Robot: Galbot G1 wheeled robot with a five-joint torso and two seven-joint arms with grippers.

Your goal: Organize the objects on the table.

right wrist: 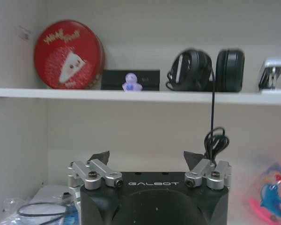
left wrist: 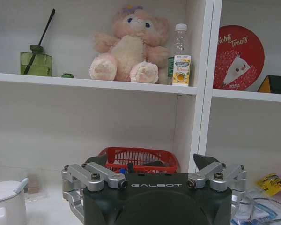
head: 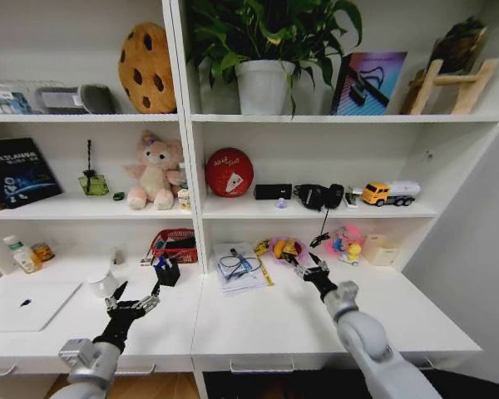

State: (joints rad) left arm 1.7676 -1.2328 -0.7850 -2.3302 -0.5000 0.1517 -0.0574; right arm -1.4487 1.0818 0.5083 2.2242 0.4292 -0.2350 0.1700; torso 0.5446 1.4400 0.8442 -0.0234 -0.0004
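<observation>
Head view, left to right. Far left on the table, by the back wall: a small clear bottle standing upright, green cap up. In front of it the silver laptop lies closed and flat, long axis running left–right along the desk, near edge roughly parallel to the front edge. A white mug sits just right of the laptop.

Left gripper hovers well above the desk between mug and black pen holder, fingers spread apart, nothing between them; it points toward the shelving. The left wrist view confirms the open jaws and faces the red basket at the back of the desk. The pen holder stands upright just in front of that basket, blue-capped pens in it — count not legible.

Past the shelf divider: a stack of papers with a coiled cable, lying flat. Yellow items in a pink dish behind, shape unclear.

Right gripper hovers over the desk just right of the papers, fingers apart, empty, aimed at the back wall. A pink ball-like toy sits further right, then a cream box.
</observation>
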